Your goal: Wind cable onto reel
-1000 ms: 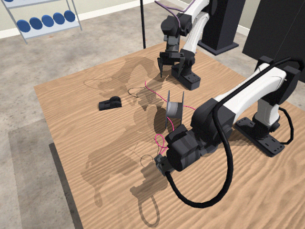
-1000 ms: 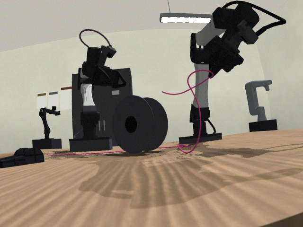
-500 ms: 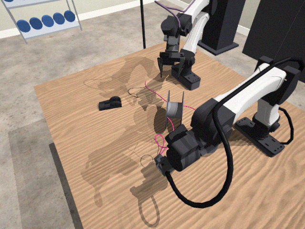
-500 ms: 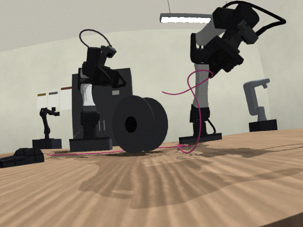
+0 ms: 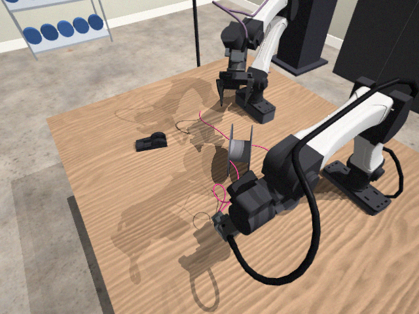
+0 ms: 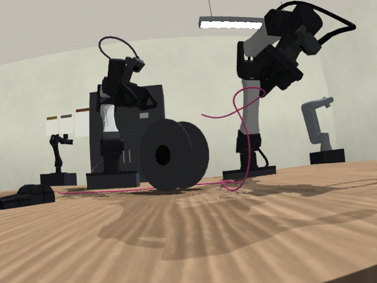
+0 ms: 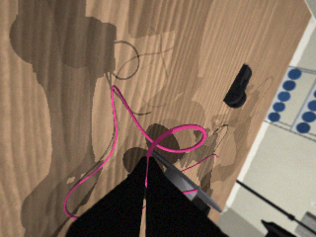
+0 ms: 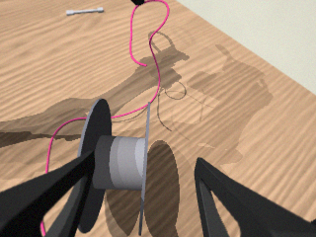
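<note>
the left tool (image 5: 243,185) (image 6: 263,95) (image 7: 147,163) (image 8: 138,2) is closed on the pink cable (image 5: 237,170) (image 6: 248,142) (image 7: 116,123) (image 8: 159,79) near one end, well up over the counter (image 5: 162,203) (image 6: 194,219) (image 7: 74,118) (image 8: 237,104); a short free tail curls from its tips and the longer run drops to the wood. beyond it the reel (image 5: 240,150) (image 6: 161,131) (image 7: 192,185) (image 8: 123,163) stands on its rims on the counter, axle level, hub between two upright flanges. the right tool (image 5: 233,105) (image 6: 150,107) (image 8: 145,161) is empty and part open, above and apart from the reel on the far side. in its wrist view the axle runs across from finger to finger, with the reel off towards the left-hand finger of that view, so i judge a grip across the flanges would want a sideways shift, then a descent. the right arm seems better placed for that, the left for bringing the end over to be trapped. the reel is dark, with a smooth, paler grey hub and no turn visible on it. the cable is thin and glossy, loosely bent, running along the counter past the reel's foot, where it could snag.

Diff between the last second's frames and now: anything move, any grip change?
Nothing visibly changed. The thin pink cable still hangs from the shut left gripper; the upright dark-flanged reel with a gray hub still stands on the wooden table; the right gripper stays open, off it.
</note>
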Available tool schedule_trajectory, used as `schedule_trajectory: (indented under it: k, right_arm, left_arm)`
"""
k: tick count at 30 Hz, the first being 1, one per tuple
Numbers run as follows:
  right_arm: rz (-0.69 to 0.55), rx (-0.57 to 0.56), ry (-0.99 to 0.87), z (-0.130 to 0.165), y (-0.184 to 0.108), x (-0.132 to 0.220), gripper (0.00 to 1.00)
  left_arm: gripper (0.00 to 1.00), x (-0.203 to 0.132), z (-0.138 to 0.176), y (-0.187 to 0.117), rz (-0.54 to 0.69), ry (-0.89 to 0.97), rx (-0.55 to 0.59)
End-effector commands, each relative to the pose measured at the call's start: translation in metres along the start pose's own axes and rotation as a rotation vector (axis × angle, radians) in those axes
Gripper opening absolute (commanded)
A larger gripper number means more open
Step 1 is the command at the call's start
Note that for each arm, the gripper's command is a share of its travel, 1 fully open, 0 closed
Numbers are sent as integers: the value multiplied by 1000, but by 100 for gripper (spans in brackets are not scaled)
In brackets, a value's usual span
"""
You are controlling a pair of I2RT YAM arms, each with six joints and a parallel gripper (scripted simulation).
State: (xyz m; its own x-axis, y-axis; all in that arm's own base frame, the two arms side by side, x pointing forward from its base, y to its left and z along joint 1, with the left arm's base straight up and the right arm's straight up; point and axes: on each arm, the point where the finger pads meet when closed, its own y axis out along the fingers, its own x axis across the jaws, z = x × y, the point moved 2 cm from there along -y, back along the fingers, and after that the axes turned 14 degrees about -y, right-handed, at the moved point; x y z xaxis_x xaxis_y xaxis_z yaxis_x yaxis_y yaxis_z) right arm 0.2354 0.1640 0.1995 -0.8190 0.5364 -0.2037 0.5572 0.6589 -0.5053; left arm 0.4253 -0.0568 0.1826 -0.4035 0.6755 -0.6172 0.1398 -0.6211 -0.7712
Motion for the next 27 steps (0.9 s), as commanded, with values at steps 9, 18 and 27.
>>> schedule_trajectory:
  k: [9,18,27]
  right_arm:
    - [-6,-4,-13,-4,-2,1,75]
    - [-7,6,-9,-1,0,1,75]
    - [-2,13,-2,1,1,0,75]
  left_arm:
    - [0,1,4,5,3,-10,35]
    - [0,1,4,5,3,-10,35]
    - [0,1,4,5,3,-10,35]
